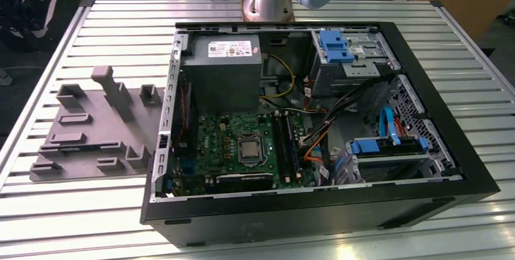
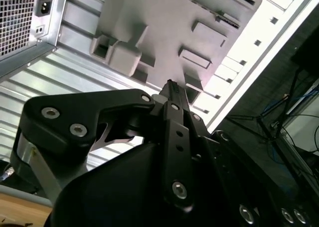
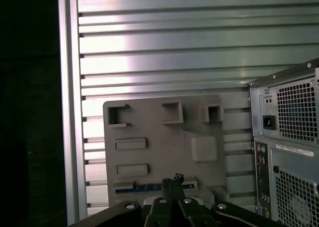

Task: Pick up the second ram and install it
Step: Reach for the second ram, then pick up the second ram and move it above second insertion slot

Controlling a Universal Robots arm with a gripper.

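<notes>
Jaws pinched together with nothing between them, hanging over the grey holder tray [image 3: 162, 154] on the slatted counter [image 3: 174, 52]. The second ram [image 3: 142, 188] lies flat in a tray slot just off the jaw tips, a thin dark-blue strip, untouched. In the exterior view, that tray sits at nine o'clock from the open computer case [image 1: 322, 218].

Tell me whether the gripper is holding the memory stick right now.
No. In the first wrist view the memory stick lies in a slot of the grey tray, away from the gripper.
</notes>
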